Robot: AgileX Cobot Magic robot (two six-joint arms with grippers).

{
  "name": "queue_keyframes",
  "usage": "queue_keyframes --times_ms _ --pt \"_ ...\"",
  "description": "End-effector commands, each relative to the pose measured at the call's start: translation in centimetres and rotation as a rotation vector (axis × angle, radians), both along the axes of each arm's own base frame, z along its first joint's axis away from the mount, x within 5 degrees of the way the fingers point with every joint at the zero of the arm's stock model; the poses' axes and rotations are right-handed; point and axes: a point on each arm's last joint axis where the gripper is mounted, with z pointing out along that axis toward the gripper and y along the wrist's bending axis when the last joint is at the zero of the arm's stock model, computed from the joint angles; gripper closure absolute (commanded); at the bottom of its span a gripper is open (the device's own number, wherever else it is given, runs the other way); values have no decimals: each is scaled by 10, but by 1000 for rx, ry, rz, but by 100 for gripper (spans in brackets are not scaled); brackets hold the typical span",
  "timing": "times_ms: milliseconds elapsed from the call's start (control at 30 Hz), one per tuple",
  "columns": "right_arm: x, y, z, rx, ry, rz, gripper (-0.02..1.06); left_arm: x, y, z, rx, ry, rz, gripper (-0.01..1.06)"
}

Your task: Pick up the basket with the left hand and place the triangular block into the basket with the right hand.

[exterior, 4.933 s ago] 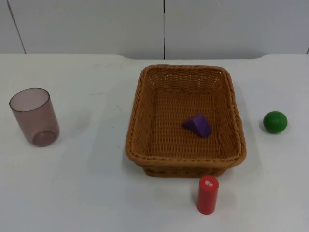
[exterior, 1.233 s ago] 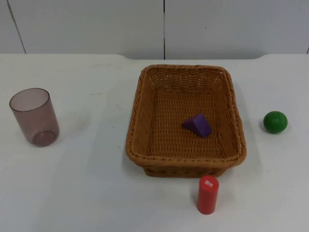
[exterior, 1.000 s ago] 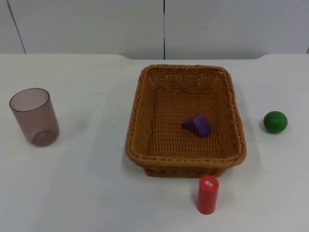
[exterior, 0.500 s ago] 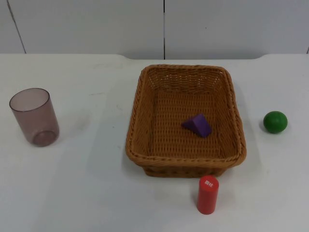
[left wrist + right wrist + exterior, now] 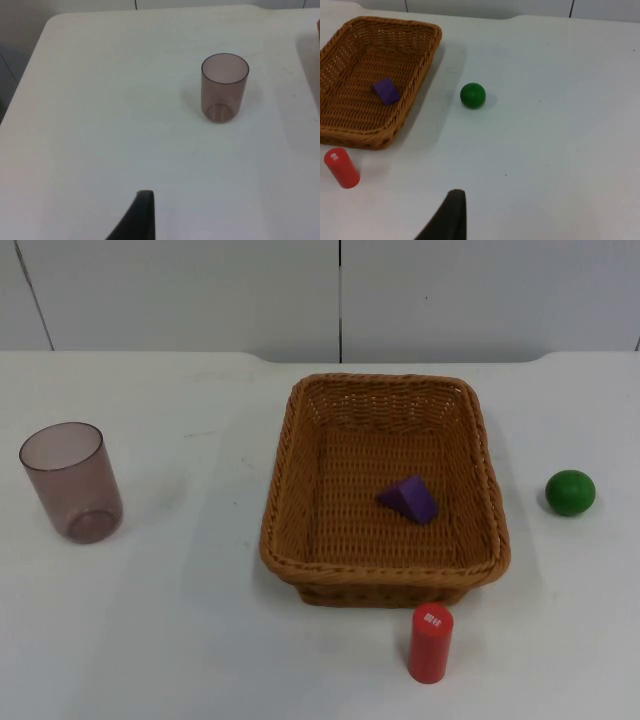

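The triangular block, a purple wedge, lies on the floor of the basket, slightly toward the basket's right wall. The basket rests flat on the tabletop, around the middle of its width, with its far rim toward the partition wall. Judged from this arrangement, the placing part of the task appears complete: the block is inside the basket and nothing grips it. The lifting part is not in progress; the basket sits on the tabletop with no gripper at its rim.

The left gripper hangs above the tabletop's left side, well apart from the basket; whether its pincer is wide or narrow cannot be told. The right gripper hangs above the tabletop's right side, also well apart from the basket; its pincer state likewise cannot be told. Both arms wait clear of the work area.

Other items:
- A translucent brownish cup stands upright on the tabletop's left side, well apart from the basket.
- A green ball rests well in from the right edge, beside the basket's right wall but not touching it.
- A red cylinder stands upright just beside the basket's near rim, toward the near edge.

In my judgement, the cylinder is the only item close enough to obstruct a grasp at the near rim; the left rim is unobstructed.
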Motion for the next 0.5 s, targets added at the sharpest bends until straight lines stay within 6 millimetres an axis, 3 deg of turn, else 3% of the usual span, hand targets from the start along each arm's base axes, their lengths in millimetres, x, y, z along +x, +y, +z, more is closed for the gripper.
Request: queue_keyframes --times_ms 0,467 --pt "0 0 0 2 -8 3 0 0 0 0 -8 -10 6 0" --pt "0 0 0 2 -8 3 0 0 0 0 -8 -10 6 0"
